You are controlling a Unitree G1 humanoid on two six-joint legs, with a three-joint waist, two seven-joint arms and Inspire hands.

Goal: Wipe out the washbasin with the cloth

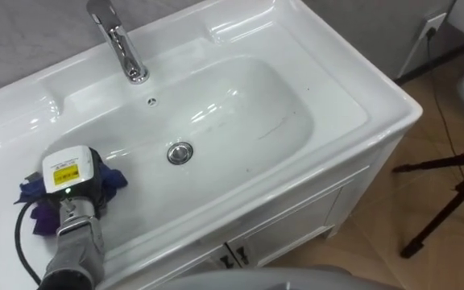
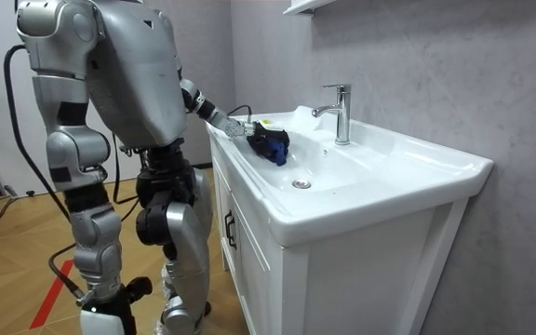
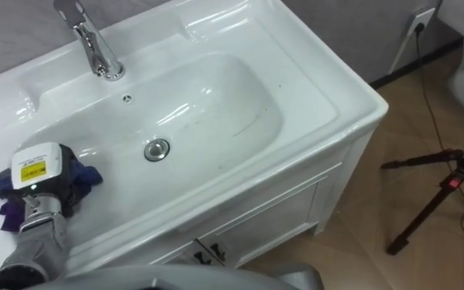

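White basin [image 1: 329, 105] seems barely begun, since the left robot hand [image 1: 69, 171] holds a blue cloth [image 1: 113, 179] at lower left, and most of the bowl is still unwiped.

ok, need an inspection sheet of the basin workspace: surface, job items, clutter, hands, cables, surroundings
Surface: white basin; faint dark streak in the bowl to the right of the drain; chrome faucet at the back.
Job's things: blue cloth on the bowl's left slope.
Clutter: nothing seen.
Robot hands: left robot hand holding the cloth; right robot hand hangs low at the robot's side.
Cables: dark cable runs across the floor to a wall socket.
Surroundings: white cabinet under the basin; black tripod on the wooden floor; grey wall.
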